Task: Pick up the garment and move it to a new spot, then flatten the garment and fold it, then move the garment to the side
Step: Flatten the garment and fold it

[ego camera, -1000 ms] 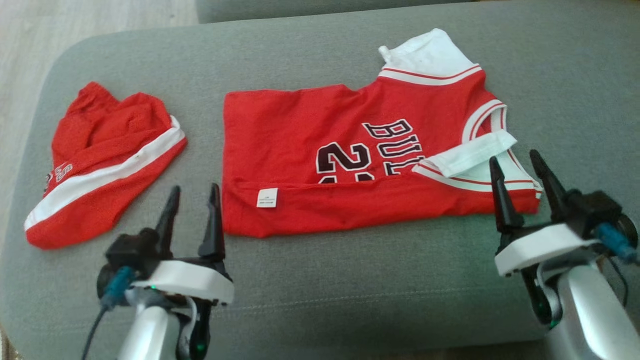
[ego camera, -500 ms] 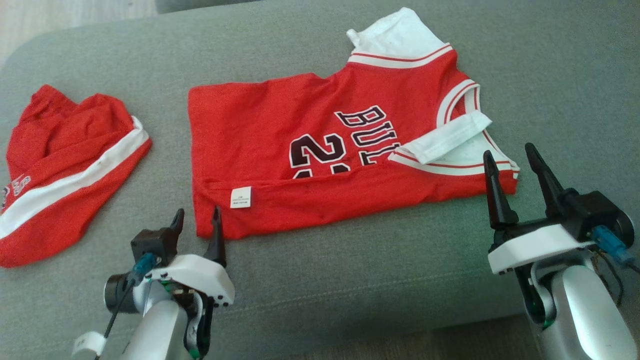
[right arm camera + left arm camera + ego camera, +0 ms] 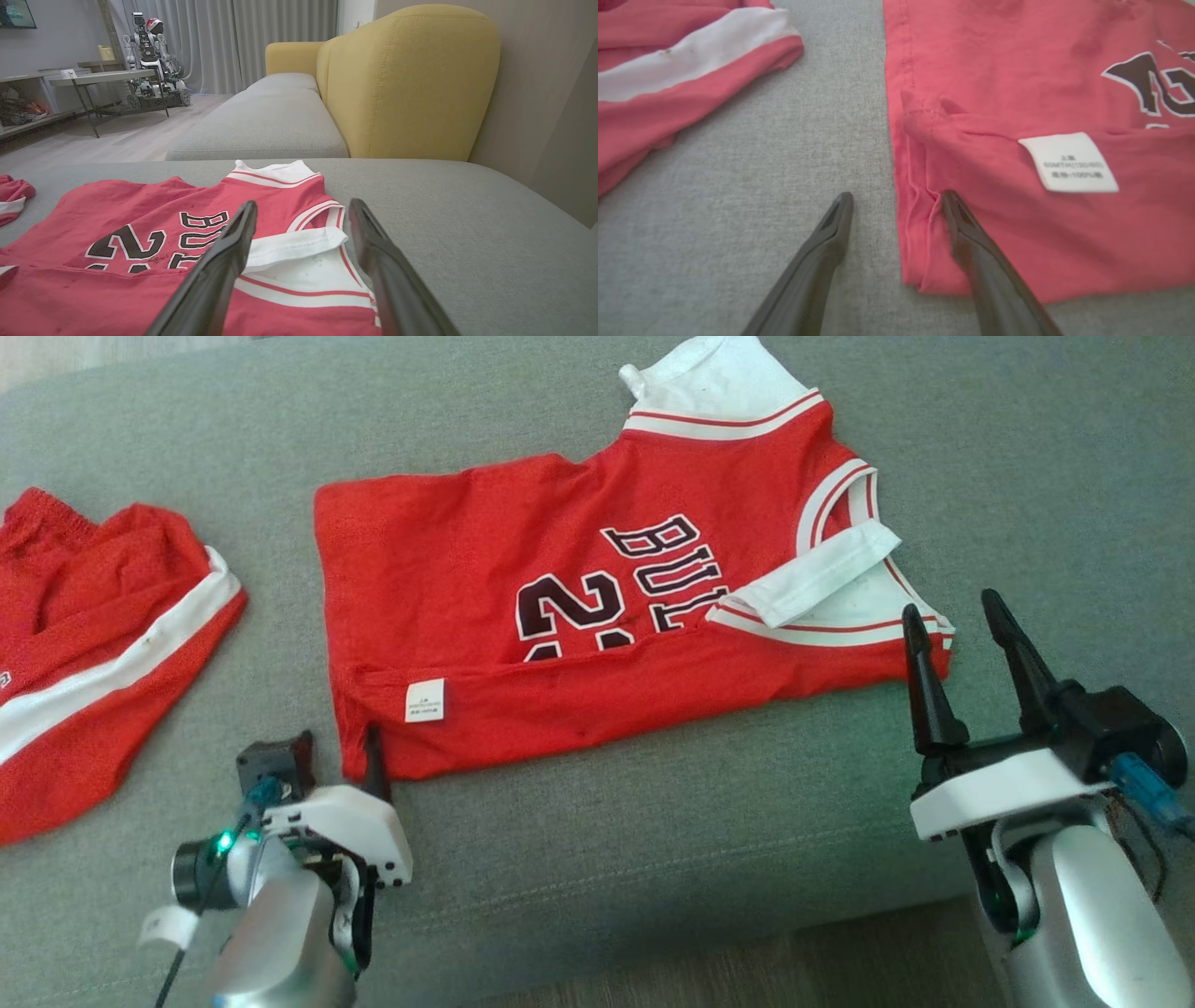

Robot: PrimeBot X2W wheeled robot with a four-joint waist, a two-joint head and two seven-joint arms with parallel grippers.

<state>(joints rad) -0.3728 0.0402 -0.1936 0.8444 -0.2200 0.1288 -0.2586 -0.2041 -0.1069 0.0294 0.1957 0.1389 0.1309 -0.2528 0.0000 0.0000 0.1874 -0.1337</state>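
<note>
Your left gripper (image 3: 897,200), spread wide, straddles the hem edge of the red jersey (image 3: 467,569) lying on the grey sofa seat (image 3: 653,840), while your right gripper (image 3: 954,614) hovers spread beside its armhole.

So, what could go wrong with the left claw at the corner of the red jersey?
1. The left claw straddles the hem of the jersey, one finger on the folded-over flap: closing may catch that layer alone and undo the fold.
2. The right claw, open by the shoulder end, grips nothing: a one-sided lift could bunch the fabric.
</note>
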